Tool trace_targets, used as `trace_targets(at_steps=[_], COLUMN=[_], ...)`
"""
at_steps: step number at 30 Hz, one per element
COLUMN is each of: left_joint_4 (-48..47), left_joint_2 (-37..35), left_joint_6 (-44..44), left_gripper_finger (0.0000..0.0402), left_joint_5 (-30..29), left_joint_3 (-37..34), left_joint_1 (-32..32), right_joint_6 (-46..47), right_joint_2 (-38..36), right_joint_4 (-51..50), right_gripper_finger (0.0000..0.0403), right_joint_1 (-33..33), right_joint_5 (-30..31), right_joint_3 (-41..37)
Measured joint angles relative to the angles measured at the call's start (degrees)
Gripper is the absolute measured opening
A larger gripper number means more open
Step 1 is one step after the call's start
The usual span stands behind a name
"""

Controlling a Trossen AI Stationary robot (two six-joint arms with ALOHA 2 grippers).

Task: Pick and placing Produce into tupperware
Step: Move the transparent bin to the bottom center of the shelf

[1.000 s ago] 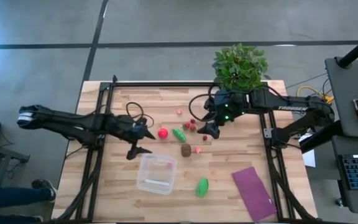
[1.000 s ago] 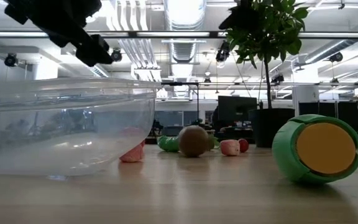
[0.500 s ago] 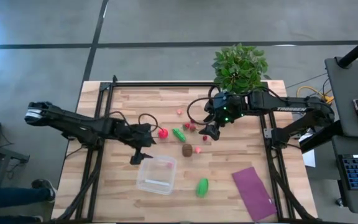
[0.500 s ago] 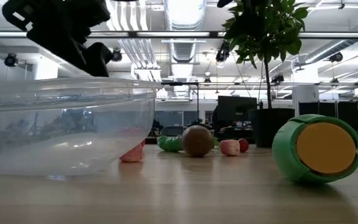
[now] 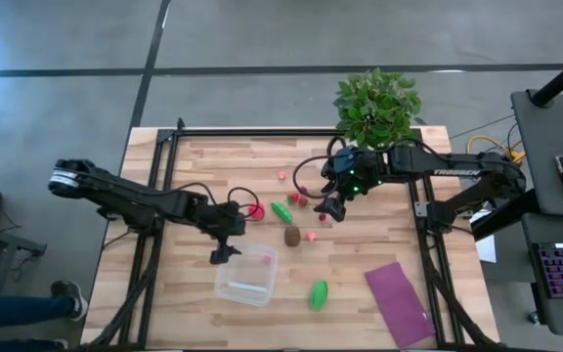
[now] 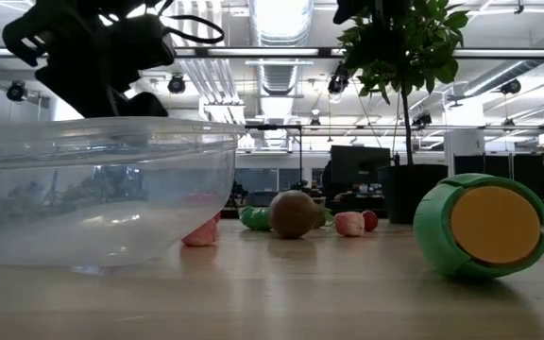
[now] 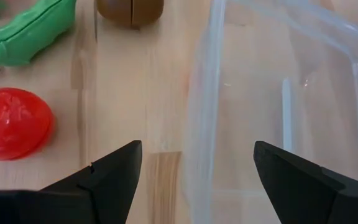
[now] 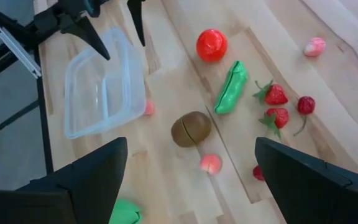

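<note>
On the plank tabletop (image 5: 379,256), the tupperware (image 5: 246,273) sits near the front edge, a clear, glossy box with rounded corners and a thin rim. At its far left corner hangs the left gripper (image 5: 225,238), its 2 dark fingers spread wide and holding nothing; in the left wrist view they straddle the box's far wall (image 7: 199,124), with bare wood between that wall and the red ball (image 7: 12,122).

Behind the box the produce lies loose: the smooth red ball (image 5: 256,208), a green pod-shaped piece (image 5: 281,211), a brown oval (image 5: 292,236) with a seam across it, small strawberries (image 8: 275,94) and pink bits (image 8: 210,163). A second green piece (image 5: 318,293), rounded with a flat yellow end in the low view, rests alone to the right of the box, with open wood around it.

Over the strawberries hangs the right gripper (image 5: 331,204), fingers spread, empty. A flat purple cloth (image 5: 398,302) lies at the front right corner; a leafy potted plant (image 5: 377,102) stands at the far edge.
</note>
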Motion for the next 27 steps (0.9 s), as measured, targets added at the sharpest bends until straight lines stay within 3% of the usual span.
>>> trace_targets(at_steps=[12, 19, 27], left_joint_4=[0.1, 0.08, 0.43], left_joint_2=[4.21, 3.96, 1.7], left_joint_6=[-7.04, -5.25, -4.04], left_gripper_finger=[0.0295, 0.0295, 0.0295], left_joint_5=[-0.02, -4.88, -5.15], left_joint_3=[0.42, 0.98, 1.05], left_joint_1=[0.0, 0.0, 0.0], right_joint_6=[-0.83, -0.83, -0.83], right_joint_2=[0.0, 0.0, 0.0], right_joint_4=[0.04, 0.04, 0.09], right_gripper_finger=[0.0345, 0.0345, 0.0345], right_joint_1=[0.0, 0.0, 0.0], right_joint_5=[0.0, 0.0, 0.0], right_joint_3=[-0.06, -0.06, -0.06])
